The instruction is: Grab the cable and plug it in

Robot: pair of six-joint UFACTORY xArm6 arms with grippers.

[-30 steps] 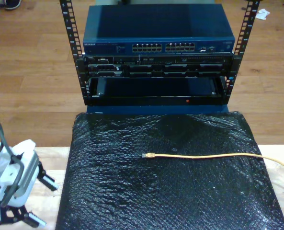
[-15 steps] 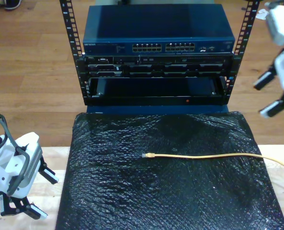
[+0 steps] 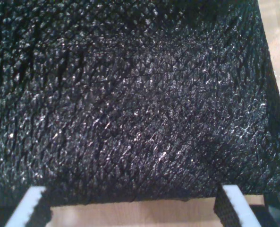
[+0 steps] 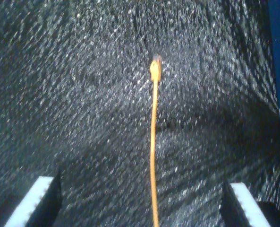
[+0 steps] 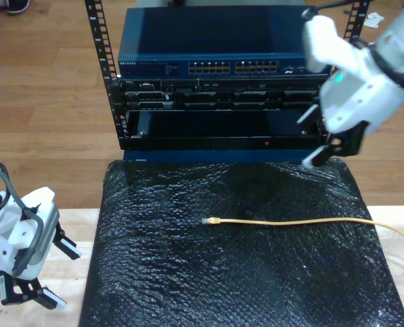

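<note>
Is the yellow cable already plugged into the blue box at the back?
No, the cable lies loose on the black mat, its plug well short of the blue switch.

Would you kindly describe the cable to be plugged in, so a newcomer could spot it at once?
Start at the black bubble-textured mat in front of the equipment rack. Across the mat's middle lies the cable, running in from the exterior view's right edge and ending near the centre in a small plug. It is thin and yellow-orange, the one bright line on the dark mat.
</note>
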